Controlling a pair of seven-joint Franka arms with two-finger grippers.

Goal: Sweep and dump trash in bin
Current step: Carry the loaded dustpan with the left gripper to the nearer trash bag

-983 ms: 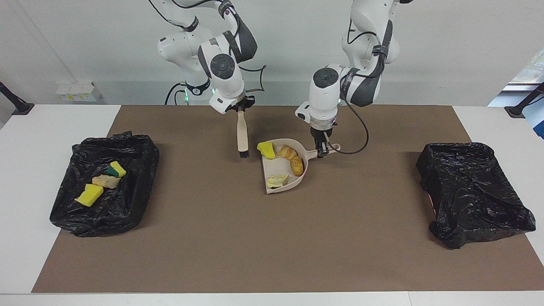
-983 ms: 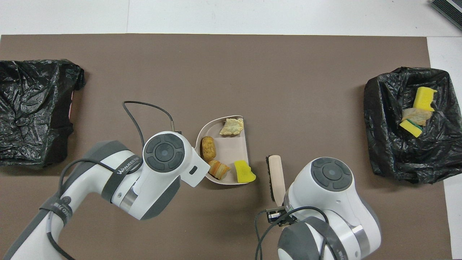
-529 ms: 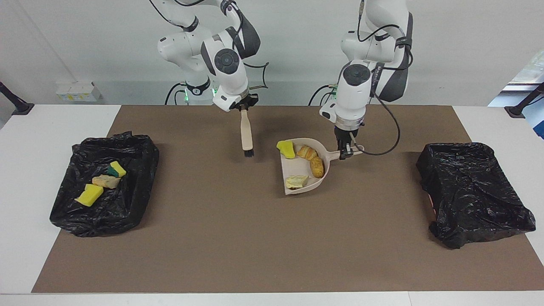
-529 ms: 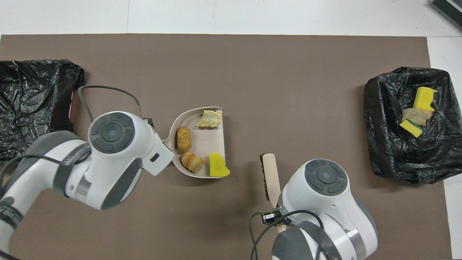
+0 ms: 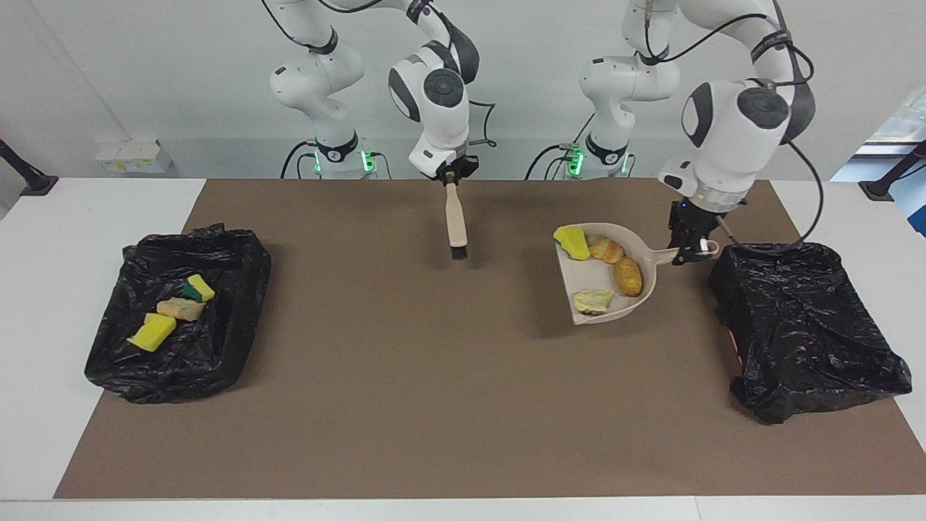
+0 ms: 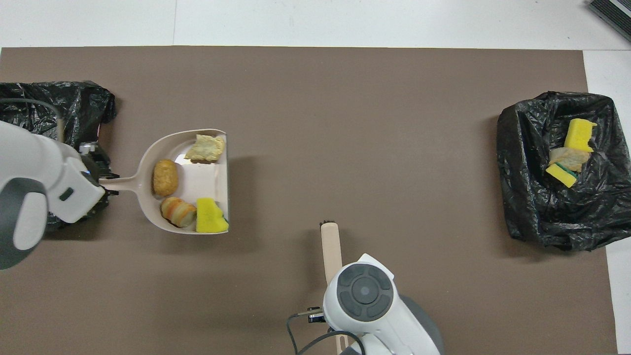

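Left gripper [image 5: 689,250] is clamped on the dustpan [image 5: 608,278] handle, pan raised over the mat [image 5: 405,405] beside the bin [image 5: 803,325] at the left arm's end. Four trash pieces ride in the pan: sponge [image 5: 572,242], croissant [image 5: 606,250], bun [image 5: 628,276], bread [image 5: 593,301]. Right gripper [image 5: 451,174] grips the brush [image 5: 456,226], bristles down. The other bin [image 5: 177,318] holds three pieces [image 5: 173,310].

Counts: 2 black bag-lined bins [image 5: 177,311] [image 5: 806,325]. 1 beige dustpan [image 5: 655,255], 1 brush [image 5: 456,224]. Trash, 7 pcs total: 3 yellow sponge chunks [image 5: 571,242] [image 5: 152,331] [image 5: 197,288], one green-backed; 4 bread-type pcs [image 5: 628,276] [image 5: 606,250] [image 5: 593,300] [image 5: 181,309]. 4 pcs in dustpan, 3 in one bin.
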